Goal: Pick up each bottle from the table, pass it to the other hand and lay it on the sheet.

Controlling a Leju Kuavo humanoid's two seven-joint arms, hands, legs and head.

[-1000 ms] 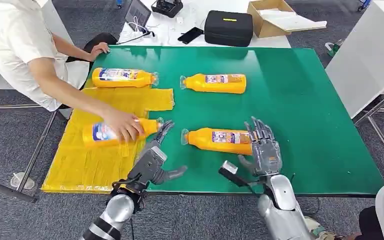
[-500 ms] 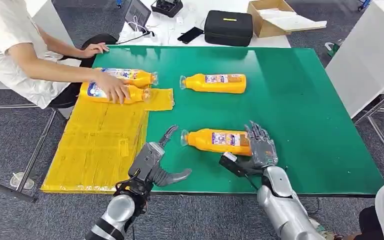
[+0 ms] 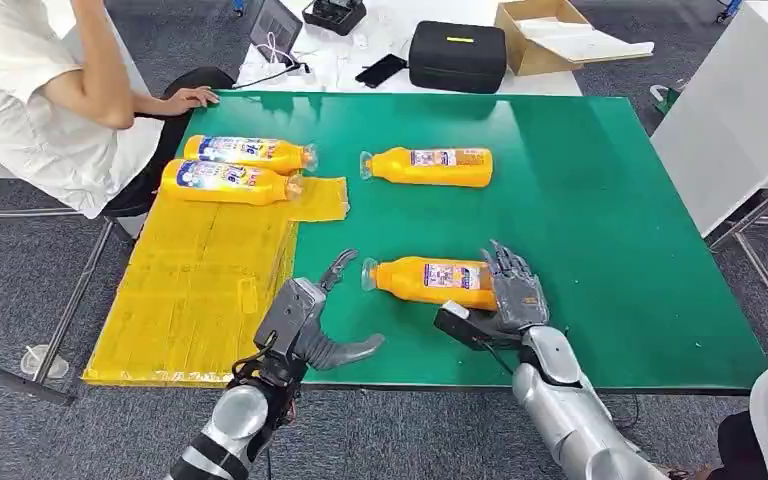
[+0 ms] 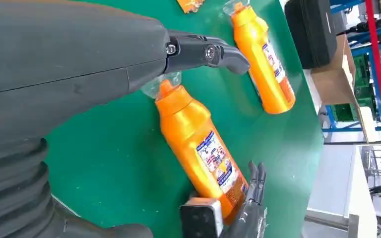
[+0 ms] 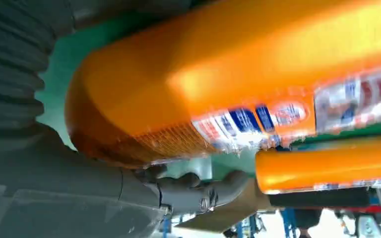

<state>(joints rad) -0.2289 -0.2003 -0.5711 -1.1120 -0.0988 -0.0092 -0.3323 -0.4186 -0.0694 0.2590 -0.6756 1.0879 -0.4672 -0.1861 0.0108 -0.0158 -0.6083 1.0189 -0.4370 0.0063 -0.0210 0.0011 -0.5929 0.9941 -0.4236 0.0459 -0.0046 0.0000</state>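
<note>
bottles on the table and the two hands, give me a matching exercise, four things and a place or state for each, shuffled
Things
1. near bottle
2. far bottle
3. two bottles by the person
4. left hand

Places or states
A. lying on the yellow sheet
B. open, holding nothing
C. alone on the green mat, toward the black case
D. base end at the right hand

Pairs: 1-D, 2-C, 3-A, 4-B
</note>
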